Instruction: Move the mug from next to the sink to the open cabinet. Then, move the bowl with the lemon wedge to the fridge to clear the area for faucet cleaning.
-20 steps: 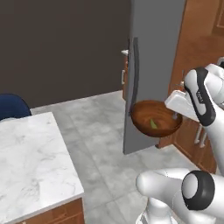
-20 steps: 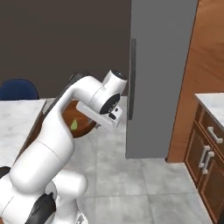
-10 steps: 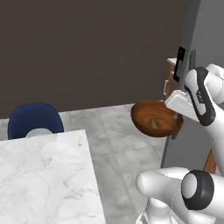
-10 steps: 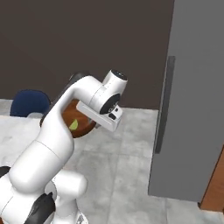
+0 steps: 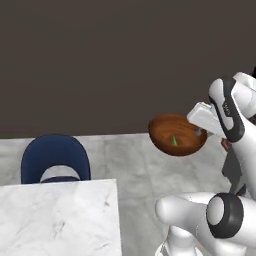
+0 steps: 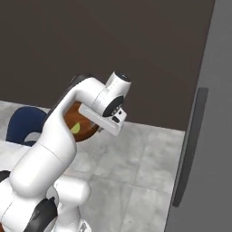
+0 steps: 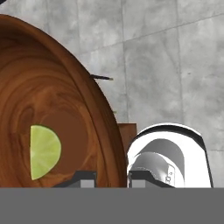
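My gripper [image 5: 200, 133] is shut on the rim of the glossy reddish-brown wooden bowl [image 5: 177, 135] and holds it in the air over the grey floor. The small green lemon wedge [image 5: 174, 141] lies inside the bowl. In the hand view the bowl [image 7: 52, 105] takes up the left side with the lemon wedge [image 7: 43, 152] on its bottom. One fingertip [image 7: 83, 176] sits inside the rim and the other outside. From the right base the bowl [image 6: 74, 118] shows behind my arm. The grey fridge [image 6: 210, 136] with its long vertical handle [image 6: 188, 149] stands at the right, door shut.
A blue chair [image 5: 55, 157] stands by a white marble countertop [image 5: 55, 215] at the lower left. A dark wall runs across the back. Grey tiled floor [image 6: 145, 167] lies between me and the fridge.
The whole picture has shifted as the base turned: the fridge slid rightward out of the left base view and the chair and countertop came further in. The bowl stays in my grip.
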You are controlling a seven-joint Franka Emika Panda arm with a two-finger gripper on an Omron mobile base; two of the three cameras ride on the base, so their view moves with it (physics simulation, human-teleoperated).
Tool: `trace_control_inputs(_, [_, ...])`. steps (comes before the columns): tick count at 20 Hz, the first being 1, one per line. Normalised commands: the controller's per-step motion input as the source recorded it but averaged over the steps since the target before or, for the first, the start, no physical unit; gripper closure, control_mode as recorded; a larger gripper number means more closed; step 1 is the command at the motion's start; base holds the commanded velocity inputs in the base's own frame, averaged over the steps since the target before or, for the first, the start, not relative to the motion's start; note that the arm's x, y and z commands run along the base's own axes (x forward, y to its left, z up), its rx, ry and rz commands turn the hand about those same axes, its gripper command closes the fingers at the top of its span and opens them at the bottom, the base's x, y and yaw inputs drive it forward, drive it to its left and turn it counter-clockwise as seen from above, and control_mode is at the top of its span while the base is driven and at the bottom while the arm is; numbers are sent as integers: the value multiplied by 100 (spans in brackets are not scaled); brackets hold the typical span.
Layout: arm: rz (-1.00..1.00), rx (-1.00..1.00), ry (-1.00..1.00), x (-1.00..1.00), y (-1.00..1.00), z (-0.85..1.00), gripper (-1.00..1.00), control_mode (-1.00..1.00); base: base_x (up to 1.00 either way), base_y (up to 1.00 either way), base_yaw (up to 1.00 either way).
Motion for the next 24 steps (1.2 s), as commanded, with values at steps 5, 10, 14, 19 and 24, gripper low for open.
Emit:
trace_control_inputs(5, [0, 0, 0, 0, 0, 0, 100, 100, 100, -46, 22])
trace_control_inputs(10, [0, 0, 0, 0, 0, 0, 100, 100, 100, -37, 8])
trace_control_inputs(14, [0, 0, 0, 0, 0, 0, 100, 100, 100, -26, -12])
trace_control_inputs(19, [0, 0, 0, 0, 0, 0, 100, 100, 100, -11, -31])
trace_control_inputs(24, [0, 0, 0, 0, 0, 0, 100, 100, 100, 0, -57])
